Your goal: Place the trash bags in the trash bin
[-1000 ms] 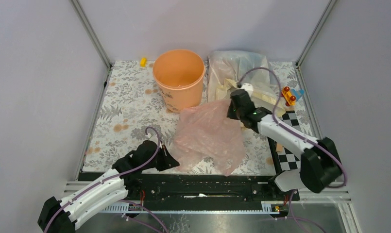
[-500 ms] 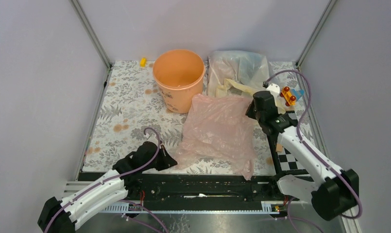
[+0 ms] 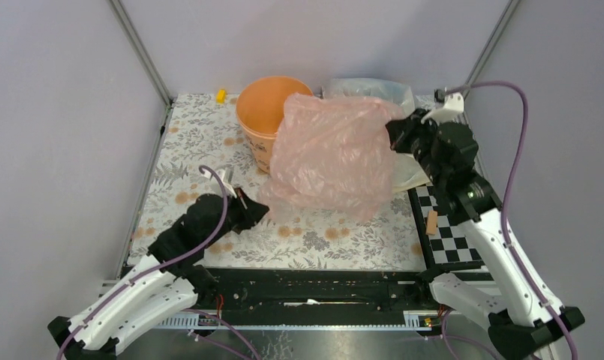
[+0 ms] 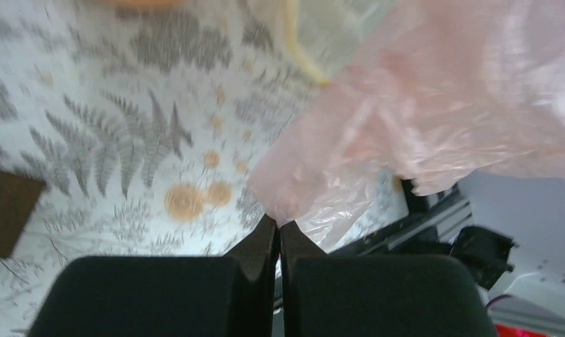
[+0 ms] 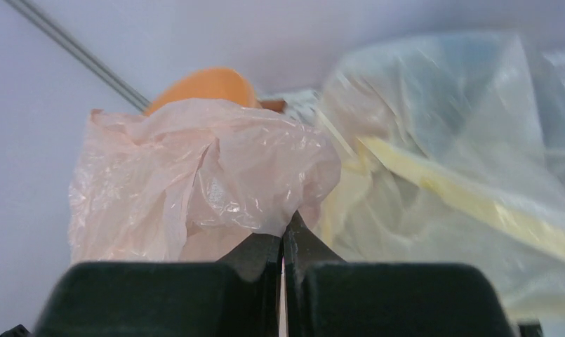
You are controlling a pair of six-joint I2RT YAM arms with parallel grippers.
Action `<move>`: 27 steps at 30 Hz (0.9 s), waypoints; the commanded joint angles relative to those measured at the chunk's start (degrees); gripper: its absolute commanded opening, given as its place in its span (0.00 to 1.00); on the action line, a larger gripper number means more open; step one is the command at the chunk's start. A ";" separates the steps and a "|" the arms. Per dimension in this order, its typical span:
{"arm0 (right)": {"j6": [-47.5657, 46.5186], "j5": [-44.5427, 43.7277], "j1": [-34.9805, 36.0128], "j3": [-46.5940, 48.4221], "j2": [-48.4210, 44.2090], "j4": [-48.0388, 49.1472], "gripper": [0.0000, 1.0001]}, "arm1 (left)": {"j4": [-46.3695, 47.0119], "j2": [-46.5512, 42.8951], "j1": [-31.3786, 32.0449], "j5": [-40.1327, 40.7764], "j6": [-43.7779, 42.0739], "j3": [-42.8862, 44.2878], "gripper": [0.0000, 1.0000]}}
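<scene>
A fern-print desk [image 3: 186,150] sits between plain grey walls, with the bin [image 3: 257,112] upright near its far edge and a clear bag [image 3: 366,88] with a yellow rim [image 3: 410,174] lying just right of it. The pink bag [image 3: 332,154] hangs spread out in front of the bin and covers the bin's right side in the top view. The right pincer [image 3: 398,129] is raised and clamped tight on the pink bag's upper right corner, while the left pincer [image 3: 259,212], raised less high, pinches its lower left corner.
</scene>
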State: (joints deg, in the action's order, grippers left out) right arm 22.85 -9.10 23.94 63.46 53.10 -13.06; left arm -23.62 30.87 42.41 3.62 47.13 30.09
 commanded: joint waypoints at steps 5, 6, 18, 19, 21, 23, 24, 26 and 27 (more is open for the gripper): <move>-0.54 14.42 0.07 24.36 18.72 2.68 0.00 | -11.18 10.65 -0.23 17.43 -12.33 24.58 0.00; -0.44 15.04 0.32 26.84 20.87 3.08 0.00 | -12.48 12.02 -0.62 18.80 -13.23 27.19 0.00; -5.38 3.53 8.65 56.60 48.48 -4.28 0.00 | -14.03 28.51 -26.52 -10.43 -20.36 42.03 0.00; -5.92 3.02 8.61 57.14 49.66 -4.34 0.00 | -13.29 29.53 -28.65 -13.25 -20.41 41.73 0.00; -6.76 2.41 8.64 57.63 51.35 -4.39 0.05 | -12.25 31.24 -31.35 -17.19 -20.33 41.36 0.00; -7.30 2.22 8.60 58.18 52.48 -4.79 0.13 | -10.82 31.73 -32.61 -19.06 -20.33 40.64 0.00; -7.63 1.87 8.64 58.48 52.67 -5.19 0.15 | -10.16 31.71 -32.98 -19.68 -20.37 40.32 0.00; -8.22 0.25 8.60 58.40 52.00 -5.52 0.21 | -9.52 31.54 -33.51 -20.76 -20.33 40.19 0.00; -8.59 -0.90 8.62 58.21 51.49 -5.53 0.24 | -9.20 31.39 -33.65 -21.59 -20.33 40.27 0.00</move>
State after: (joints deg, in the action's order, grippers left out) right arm 16.86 -5.39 32.62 118.50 106.50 -18.61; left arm -37.82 63.61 9.61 -10.28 28.05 70.08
